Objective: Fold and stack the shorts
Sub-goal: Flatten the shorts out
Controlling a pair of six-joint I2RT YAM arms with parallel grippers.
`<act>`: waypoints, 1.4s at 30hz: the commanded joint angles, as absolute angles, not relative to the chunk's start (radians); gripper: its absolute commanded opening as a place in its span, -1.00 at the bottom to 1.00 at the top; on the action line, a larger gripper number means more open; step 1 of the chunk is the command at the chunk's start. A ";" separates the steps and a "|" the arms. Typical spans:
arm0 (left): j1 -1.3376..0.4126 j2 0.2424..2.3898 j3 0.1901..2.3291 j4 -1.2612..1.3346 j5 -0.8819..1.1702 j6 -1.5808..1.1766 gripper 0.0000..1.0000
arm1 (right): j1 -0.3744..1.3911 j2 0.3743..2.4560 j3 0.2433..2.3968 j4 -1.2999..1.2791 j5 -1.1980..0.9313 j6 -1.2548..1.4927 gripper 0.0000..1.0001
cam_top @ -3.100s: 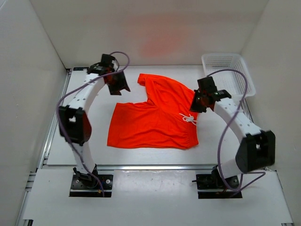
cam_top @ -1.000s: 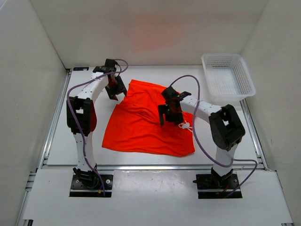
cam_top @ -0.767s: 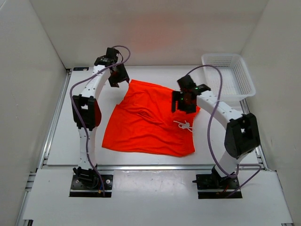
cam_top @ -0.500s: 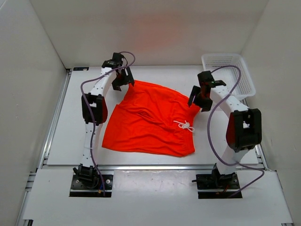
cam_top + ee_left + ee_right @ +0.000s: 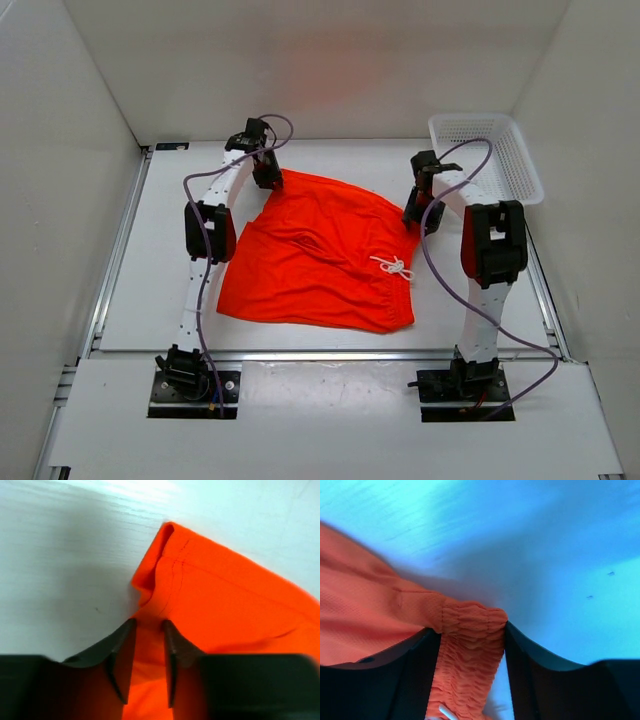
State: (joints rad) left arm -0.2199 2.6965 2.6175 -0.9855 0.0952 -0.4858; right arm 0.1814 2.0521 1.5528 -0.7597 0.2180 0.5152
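The shorts (image 5: 320, 260) lie spread on the table (image 5: 170, 250), mid-table and a little toward the far side, with the white drawstring (image 5: 395, 266) on top near their right edge. Both arms reach to the far corners, probably so that edge can be lifted evenly and brought toward the near edge for a fold. The left gripper (image 5: 267, 175) sits on the far left corner; in its wrist view the fingers (image 5: 120, 650) stand close together with a thin strip of orange cloth between them, just behind the curled hem, so it seems to be pinching the cloth. The right gripper (image 5: 413, 213) is at the far right corner, where the gathered waistband (image 5: 470, 630) runs between wider-set jaws. The elastic touches both near the tips, yet a sliver of white shows beside one finger, so I cannot tell whether it is clamped or only straddled. Taking the stiffer waistband on that side should keep the cloth from slipping. The basket (image 5: 436, 140) stands in the far right corner, apart from the shorts, and holds nothing I can see.
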 commanded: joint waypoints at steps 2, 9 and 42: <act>-0.224 2.700 2.608 -0.966 0.164 -0.483 -0.74 | 0.213 2.102 1.612 -0.761 0.229 0.485 -0.10; -0.129 2.622 2.513 -0.957 0.095 -0.512 -0.80 | 0.276 2.161 1.701 -0.761 0.219 0.465 -0.91; -0.005 1.961 2.059 -0.957 -0.006 -0.482 0.44 | 0.374 1.800 1.742 -0.617 0.108 0.402 0.52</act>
State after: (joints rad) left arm -0.0086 2.1883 2.2166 -0.9424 0.0540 -0.4995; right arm 0.3828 1.9465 1.9034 -0.6720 0.1375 0.3775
